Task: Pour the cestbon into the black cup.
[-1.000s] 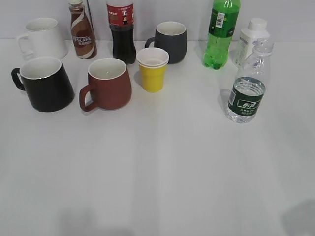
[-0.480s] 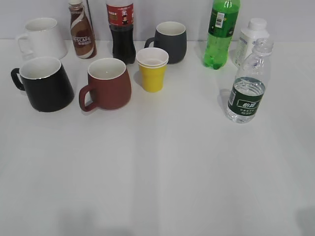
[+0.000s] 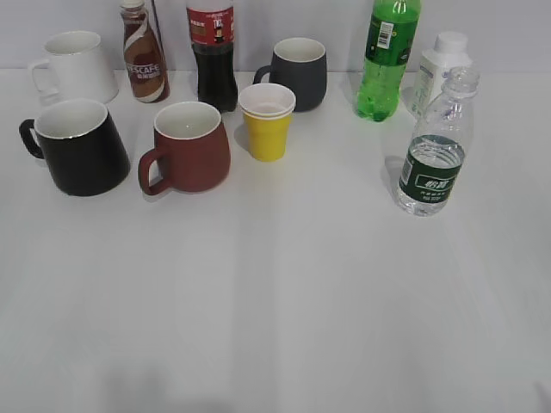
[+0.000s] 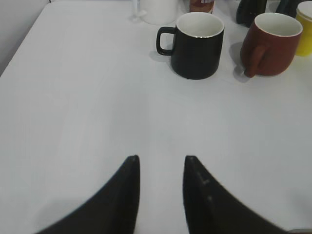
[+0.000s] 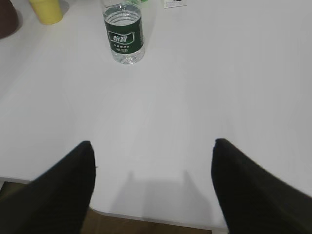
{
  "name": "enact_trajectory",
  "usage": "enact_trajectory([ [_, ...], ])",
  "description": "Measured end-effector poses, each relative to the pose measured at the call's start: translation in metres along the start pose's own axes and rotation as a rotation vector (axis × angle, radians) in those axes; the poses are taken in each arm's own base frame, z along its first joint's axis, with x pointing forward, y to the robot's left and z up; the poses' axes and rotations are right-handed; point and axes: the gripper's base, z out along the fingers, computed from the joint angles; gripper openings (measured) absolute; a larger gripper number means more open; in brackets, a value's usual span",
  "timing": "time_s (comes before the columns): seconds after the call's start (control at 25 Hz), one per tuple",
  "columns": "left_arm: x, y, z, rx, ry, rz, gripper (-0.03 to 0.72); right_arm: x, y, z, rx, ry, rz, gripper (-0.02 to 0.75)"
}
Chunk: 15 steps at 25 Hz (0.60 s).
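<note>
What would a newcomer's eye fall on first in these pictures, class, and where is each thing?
The bright green soda bottle at the back right stands out first, then the yellow cup near the middle. The black cup sits far left, and the cestbon stands alone on the right, apart from the crowd of mugs.

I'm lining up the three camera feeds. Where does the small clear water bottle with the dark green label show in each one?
Exterior view: the small clear water bottle with the dark green label stands upright at the right, in front of the white opaque bottle.
Left wrist view: not in it.
Right wrist view: top centre-left, cap cut off by the frame.
Shared landmark: the yellow cup, left of the bottle in both views.
</note>
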Motion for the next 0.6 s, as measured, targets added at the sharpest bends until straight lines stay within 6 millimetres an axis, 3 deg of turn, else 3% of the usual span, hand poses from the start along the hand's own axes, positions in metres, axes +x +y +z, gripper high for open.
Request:
enact_trajectory([
  [0.6, 0.0000, 0.0000, 0.0000, 0.000, 0.000, 0.000, 0.237, 0.0000, -0.0004, 0.0000, 0.005, 0.000, -0.026, 0.554],
])
